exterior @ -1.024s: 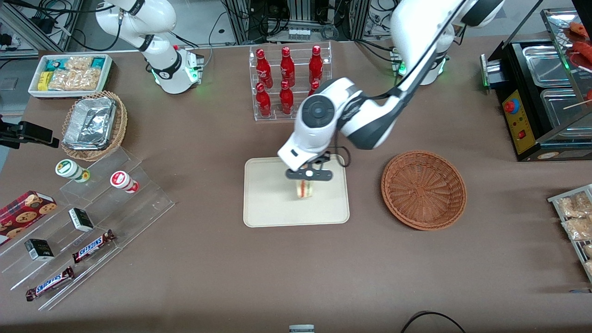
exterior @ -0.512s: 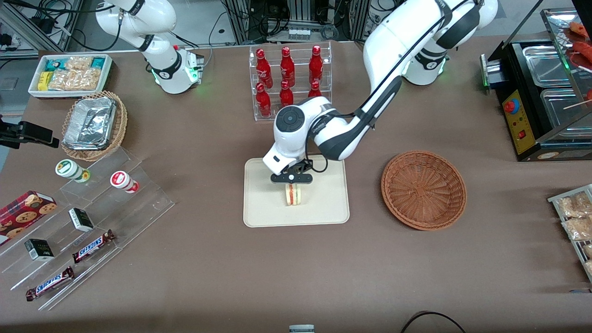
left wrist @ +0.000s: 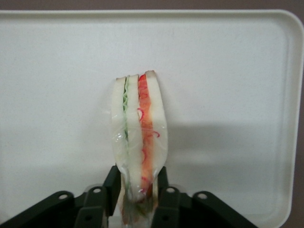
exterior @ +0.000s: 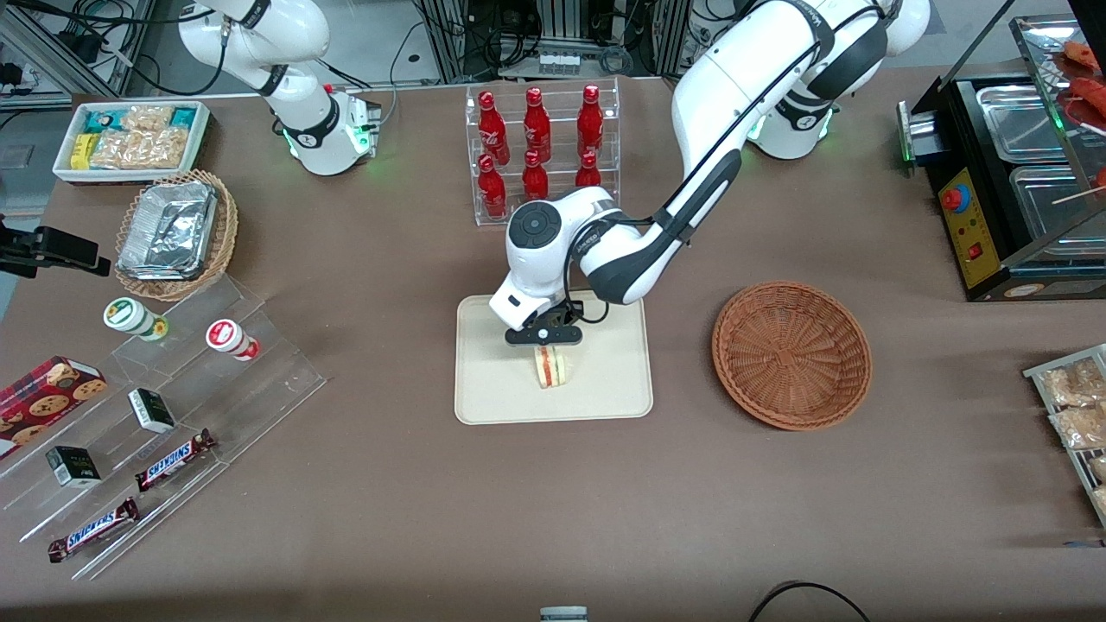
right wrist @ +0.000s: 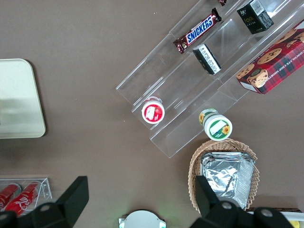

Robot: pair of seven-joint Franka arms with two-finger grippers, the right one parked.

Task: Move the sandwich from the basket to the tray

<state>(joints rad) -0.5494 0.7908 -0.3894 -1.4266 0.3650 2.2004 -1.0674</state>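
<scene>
Gripper [left wrist: 139,190] clamps sandwich [left wrist: 139,137] over tray [left wrist: 228,71].

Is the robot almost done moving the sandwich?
Nearly. The basket is empty, so the pick-up is done. The gripper is shut on the sandwich over the tray. Left: open the fingers and lift away.

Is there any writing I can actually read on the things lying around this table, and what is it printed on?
"SNICKERS": on the chocolate bar on the clear stand.
"SNICKERS": on a second bar nearer the front camera.
Red bottles, round jar lids, small dark boxes and cookie box: print too small to read.
The pincer is shut on the sandwich over the tray; none of these bears text.
</scene>
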